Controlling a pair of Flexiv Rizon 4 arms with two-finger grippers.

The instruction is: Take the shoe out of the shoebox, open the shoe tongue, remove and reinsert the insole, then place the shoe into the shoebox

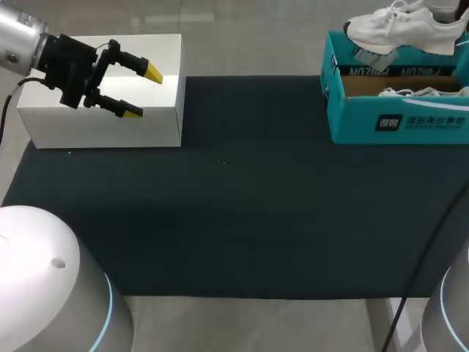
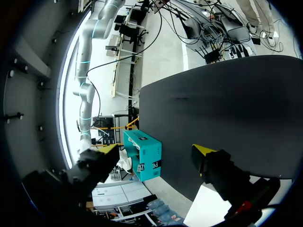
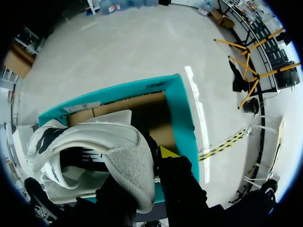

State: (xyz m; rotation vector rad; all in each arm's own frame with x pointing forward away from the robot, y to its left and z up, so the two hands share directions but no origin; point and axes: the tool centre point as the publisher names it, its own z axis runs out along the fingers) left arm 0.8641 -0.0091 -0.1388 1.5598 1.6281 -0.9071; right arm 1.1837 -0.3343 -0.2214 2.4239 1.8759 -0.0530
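so the right gripper (image 3: 144,158) is clamped on the heel of the white lace-up sneaker (image 1: 399,29), holding it just above the open teal cardboard shoebox (image 1: 396,121) at 1 o'clock on the dark table (image 1: 242,220), and the left gripper (image 1: 143,93) hangs wide open over the plain white box (image 1: 102,125) at 11 o'clock

White shoe (image 1: 407,29) above teal shoebox (image 1: 399,125)

head camera overhead; both wrists toward shoebox (image 1: 352,117)
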